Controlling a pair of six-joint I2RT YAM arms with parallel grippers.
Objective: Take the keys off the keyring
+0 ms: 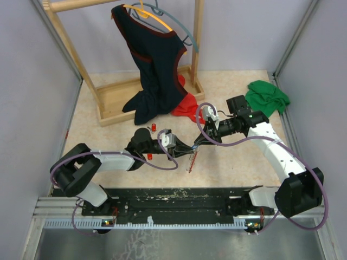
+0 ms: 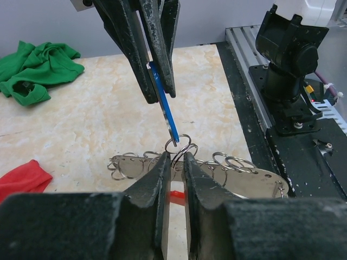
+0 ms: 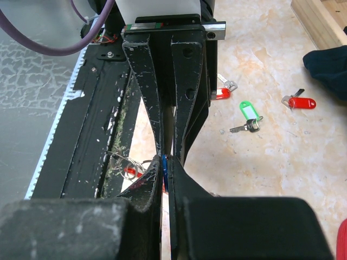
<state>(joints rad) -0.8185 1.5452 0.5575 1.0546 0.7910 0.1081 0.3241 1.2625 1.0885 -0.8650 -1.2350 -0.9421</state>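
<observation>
**Keyring and keys.** One keyring (image 2: pixel 227 174), a flat silvery metal strip with at least five wire split rings, sits over the table's near middle. The left gripper (image 2: pixel 174 161) is clenched on its edge. One blue key (image 2: pixel 169 116), a flat plastic tag hooked to the middle ring, is pinched in the right gripper (image 2: pixel 160 93).

Three keys lie loose on the marbled table (image 3: pixel 260 162): first red key (image 3: pixel 219 93), green key (image 3: pixel 248 110), second red key (image 3: pixel 301 102).

The crossed fingers hide only the upper end of the strip from above.

Beyond lie one crumpled green cloth (image 1: pixel 267 97), one red cloth (image 1: pixel 186 108) and one wooden rack (image 1: pixel 116 100) holding a dark garment (image 1: pixel 154 65).
</observation>
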